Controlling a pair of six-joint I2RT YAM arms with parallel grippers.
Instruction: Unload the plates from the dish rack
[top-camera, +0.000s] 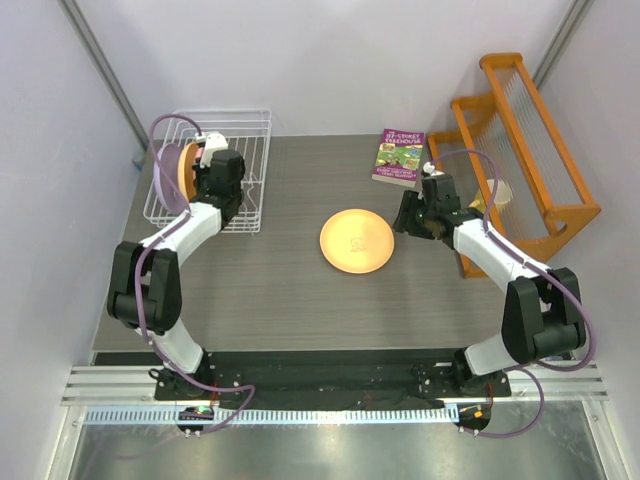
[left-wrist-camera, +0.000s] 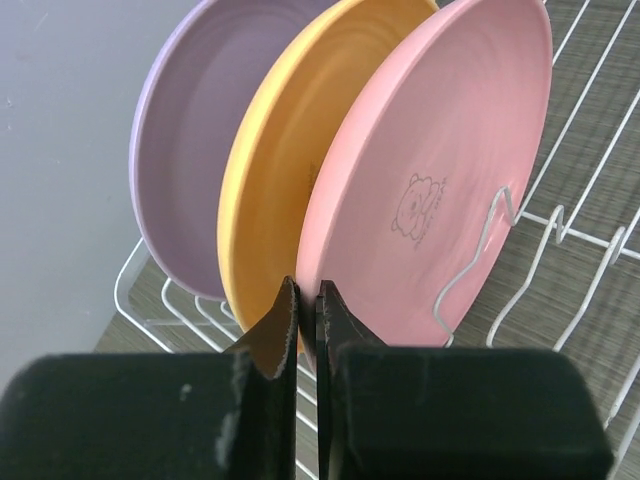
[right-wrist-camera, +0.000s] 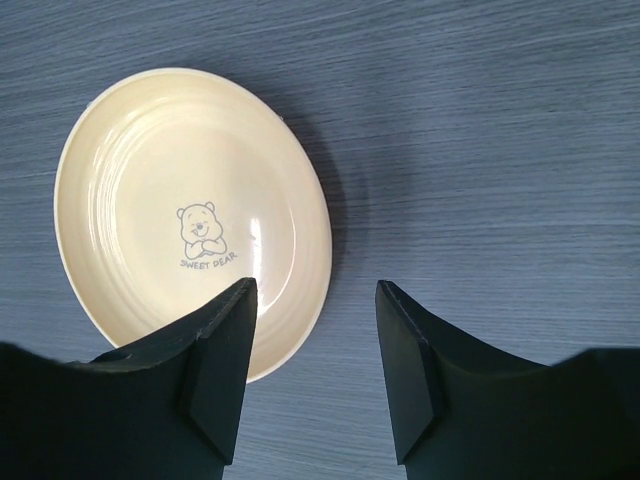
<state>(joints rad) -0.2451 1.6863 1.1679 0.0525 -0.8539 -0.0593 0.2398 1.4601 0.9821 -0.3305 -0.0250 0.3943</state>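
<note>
Pink plate (left-wrist-camera: 440, 170): upright on edge in the white wire dish rack (top-camera: 255, 200), far left corner of the counter (top-camera: 280, 290). It is nearest the camera in a row of three, faint bear print on its face, leaning on a wire prong.

Just behind it, close and overlapping in the left wrist view: the racked orange-yellow plate (left-wrist-camera: 270, 180), then the lilac plate (left-wrist-camera: 185, 150) at the outer end. All three tilt the same way. The rest of the rack, to the right of the pink plate, shows bare prongs only.

Left fingers (left-wrist-camera: 280, 335): pressed together to a thin slit at the bottom of the row. The pink plate's lower rim runs into that slit, so the grip reads as closed on that rim. One finger lies in front of the racked orange-yellow plate, the other in front of the pink one. The left arm (top-camera: 190, 225) reaches in over the rack's near side.

Flat orange-yellow plate (top-camera: 356, 241): face up mid-counter, well apart from the rack, bear print and the words "SWEET BEAR" in its well.

Right fingers (right-wrist-camera: 220, 350): spread apart, holding nothing, above that plate's rim and the bare counter beside it.

Surroundings: a children's book (top-camera: 399, 158) lies flat beyond the flat plate. An orange wooden shelf rack (top-camera: 572, 218) stands at the right edge.
</note>
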